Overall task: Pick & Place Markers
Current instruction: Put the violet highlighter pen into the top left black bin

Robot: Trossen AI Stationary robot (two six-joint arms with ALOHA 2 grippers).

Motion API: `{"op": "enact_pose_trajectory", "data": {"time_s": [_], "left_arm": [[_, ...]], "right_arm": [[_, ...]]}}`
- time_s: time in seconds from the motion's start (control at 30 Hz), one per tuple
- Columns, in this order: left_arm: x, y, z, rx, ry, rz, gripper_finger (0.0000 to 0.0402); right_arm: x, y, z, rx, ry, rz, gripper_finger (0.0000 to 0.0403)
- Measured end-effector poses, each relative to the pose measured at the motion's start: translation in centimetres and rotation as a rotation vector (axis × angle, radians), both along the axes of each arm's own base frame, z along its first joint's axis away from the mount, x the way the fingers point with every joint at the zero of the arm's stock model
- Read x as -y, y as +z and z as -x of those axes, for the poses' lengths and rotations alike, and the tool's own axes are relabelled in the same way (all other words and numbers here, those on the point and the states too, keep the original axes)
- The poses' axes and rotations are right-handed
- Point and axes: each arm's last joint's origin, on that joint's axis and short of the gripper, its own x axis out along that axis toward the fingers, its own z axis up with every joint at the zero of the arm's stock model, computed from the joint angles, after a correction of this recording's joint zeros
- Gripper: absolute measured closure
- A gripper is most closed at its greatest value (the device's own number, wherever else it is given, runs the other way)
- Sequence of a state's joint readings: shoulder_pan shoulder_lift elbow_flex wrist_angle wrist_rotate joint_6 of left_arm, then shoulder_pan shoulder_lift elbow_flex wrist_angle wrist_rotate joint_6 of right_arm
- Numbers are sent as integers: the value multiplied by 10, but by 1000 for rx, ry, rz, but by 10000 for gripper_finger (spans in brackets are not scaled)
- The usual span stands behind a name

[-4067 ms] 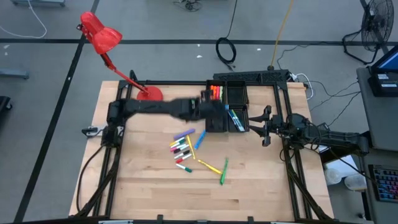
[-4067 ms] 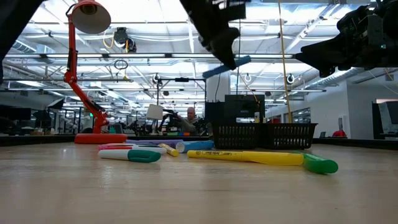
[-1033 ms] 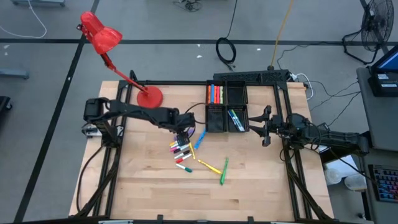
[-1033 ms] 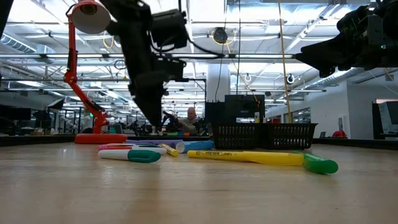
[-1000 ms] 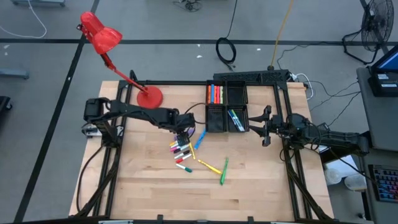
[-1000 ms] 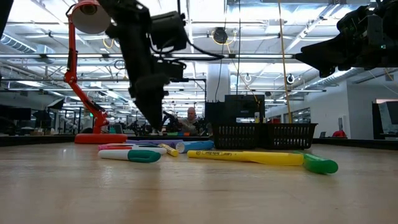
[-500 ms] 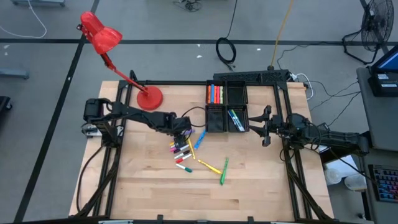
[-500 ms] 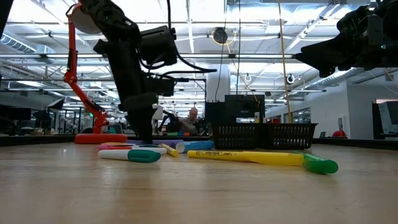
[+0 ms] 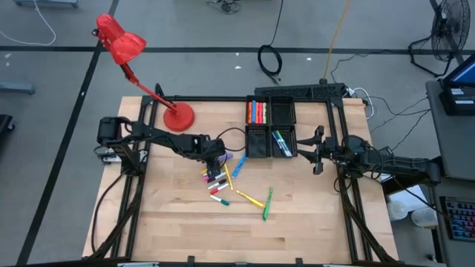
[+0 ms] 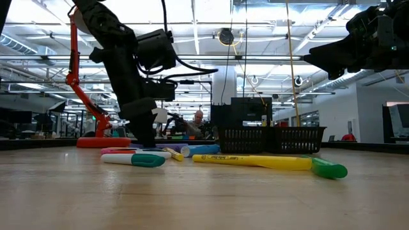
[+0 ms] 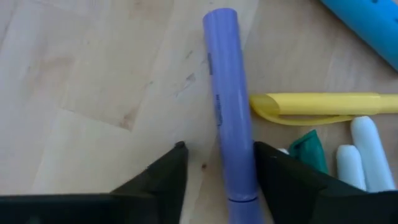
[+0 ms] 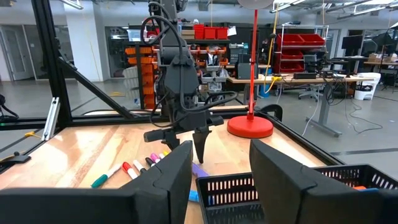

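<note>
Left tool (image 11: pixel 216 168) lowered, now straddling purple marker (image 11: pixel 229 118).

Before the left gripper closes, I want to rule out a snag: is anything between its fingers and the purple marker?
Nothing visible. The left gripper straddles the purple marker with open jaws, bare table on one side. The yellow marker touches it on the other side, beyond the fingertips.

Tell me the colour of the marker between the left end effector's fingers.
Purple marker, lying on the wood; clearest in the left wrist view.
</note>
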State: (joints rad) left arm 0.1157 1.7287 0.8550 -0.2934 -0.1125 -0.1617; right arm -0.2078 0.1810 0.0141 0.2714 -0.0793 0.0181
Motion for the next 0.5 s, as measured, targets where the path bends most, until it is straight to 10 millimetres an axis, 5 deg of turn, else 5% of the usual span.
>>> {"op": "enact_pose_trajectory", "data": {"time_s": [0.2,0.5], "left_arm": [[0,0,-1,14,-9,3,333],[-2,14,5,40,54,-36,339]], "right_arm": [[0,0,0,0,0,0,257],[0,0,0,0,0,0,257]]}}
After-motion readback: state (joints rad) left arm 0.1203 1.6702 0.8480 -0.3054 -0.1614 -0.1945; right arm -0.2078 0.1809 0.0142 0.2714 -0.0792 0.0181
